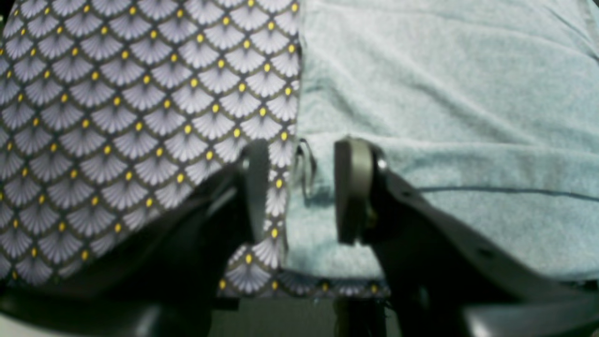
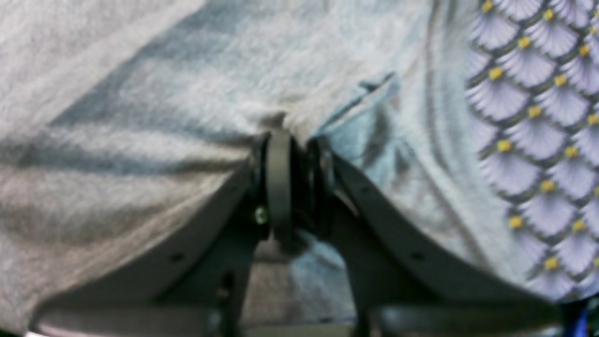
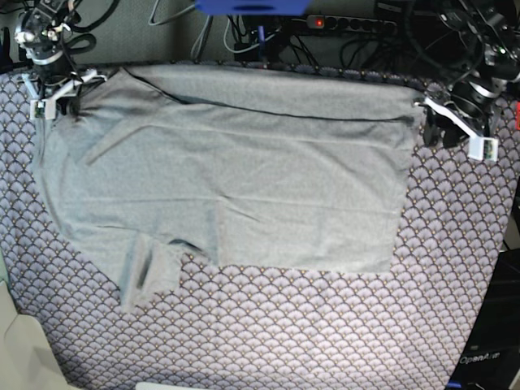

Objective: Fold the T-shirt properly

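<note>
The light grey T-shirt (image 3: 244,179) lies spread flat on the purple scallop-patterned table cloth (image 3: 284,325), with a sleeve sticking out at the front left. My right gripper (image 3: 61,101) is at the shirt's far left corner. In the right wrist view its jaws (image 2: 299,140) stand almost together, with a pucker of the T-shirt (image 2: 140,93) pinched between them. My left gripper (image 3: 431,122) is at the far right corner. Its fingers (image 1: 353,187) stand apart astride the T-shirt's (image 1: 444,93) edge, with a small fold of fabric loose in the gap.
Cables and a power strip (image 3: 349,23) lie behind the table's far edge, beside a blue object (image 3: 248,6). The patterned cloth (image 1: 117,117) shows bare on the outer side of each gripper and across the table's front. A pale object (image 3: 20,349) sits at the front left corner.
</note>
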Controlling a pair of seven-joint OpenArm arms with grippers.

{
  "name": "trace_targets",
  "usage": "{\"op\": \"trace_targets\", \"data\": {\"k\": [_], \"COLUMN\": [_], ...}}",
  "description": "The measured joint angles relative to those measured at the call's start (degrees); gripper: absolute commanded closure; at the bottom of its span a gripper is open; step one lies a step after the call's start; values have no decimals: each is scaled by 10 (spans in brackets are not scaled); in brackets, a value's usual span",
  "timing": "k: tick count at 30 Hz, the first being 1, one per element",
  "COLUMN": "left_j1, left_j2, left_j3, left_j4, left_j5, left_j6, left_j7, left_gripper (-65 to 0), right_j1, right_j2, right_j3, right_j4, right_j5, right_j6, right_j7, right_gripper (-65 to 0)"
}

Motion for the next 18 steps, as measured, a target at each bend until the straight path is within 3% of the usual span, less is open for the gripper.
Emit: {"op": "trace_targets", "data": {"k": [5,14,18], "left_j1": [0,-2,-1], "left_j2": [0,1,-1], "left_j3": [0,0,0], "left_j4": [0,0,0], "left_j5": [0,0,0], "left_j6": [0,0,0], "left_j7": [2,1,1], "left_gripper": [-235,-235,-235], "right_j1": [11,17,57], "right_j2": [0,1,1], "right_j3": [-4,-90,-113], "right_j4": [54,83,83], "right_j5": [1,-2,-56], "right_j6": [0,0,-2], "right_j7": [2,-2,-28], "right_gripper": [-59,-59,-56]}}
